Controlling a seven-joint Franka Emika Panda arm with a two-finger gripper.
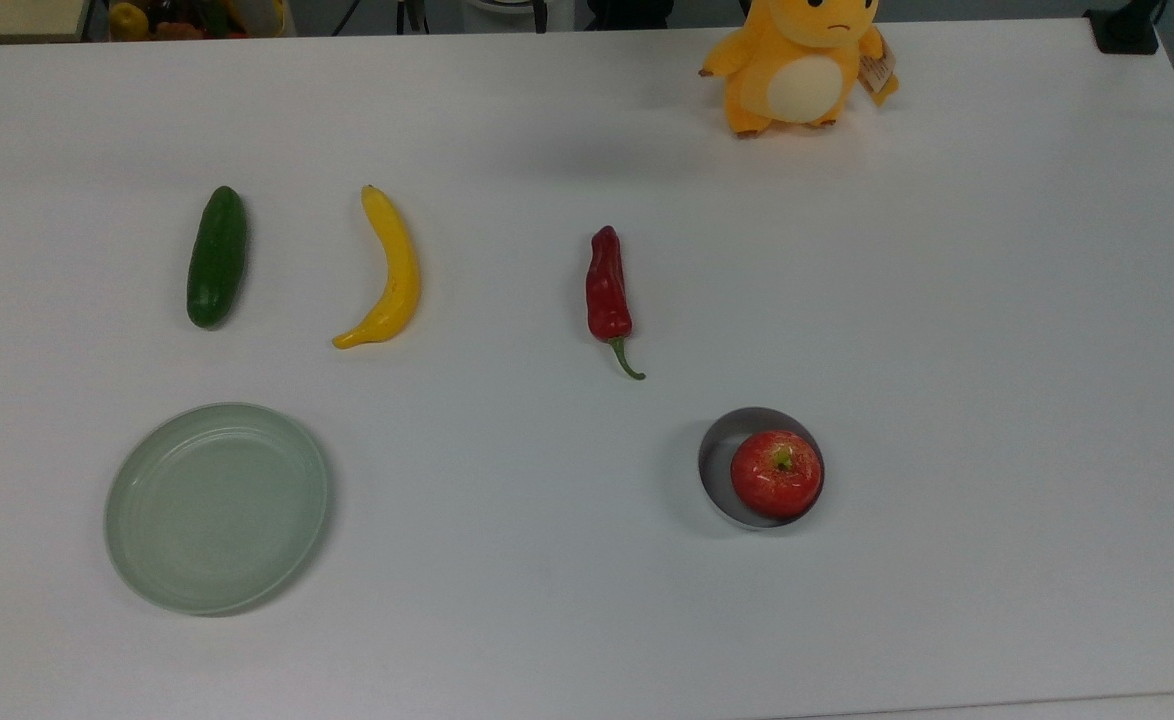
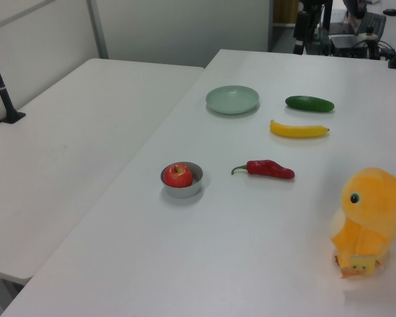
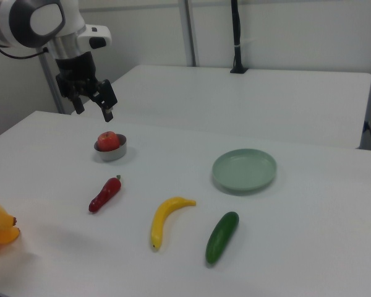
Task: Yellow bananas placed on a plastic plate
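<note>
Banana (image 1: 389, 272) lay loose on the white table (image 1: 947, 350), left of centre in the top view, between the cucumber (image 1: 216, 256) and the red chili pepper (image 1: 608, 288), touching neither. The mint-green plate (image 1: 142, 560) sat bare at the lower left of the top view, near the banana's lower tip but apart from it. Nothing was on it, so I judged the task not yet begun.

In the right view the gripper (image 3: 93, 100) hung at the upper left of the frame, above the grey dish (image 3: 119, 150) holding the apple (image 3: 108, 140). Its fingers stood apart, holding nothing. It was well away from the banana, so a long reach across appeared needed.

Fruit seemed laid out in a spaced row, probably to leave finger room on each side. An orange plush toy (image 1: 800, 62) stood at the top edge of the top view, clear of any likely path.
</note>
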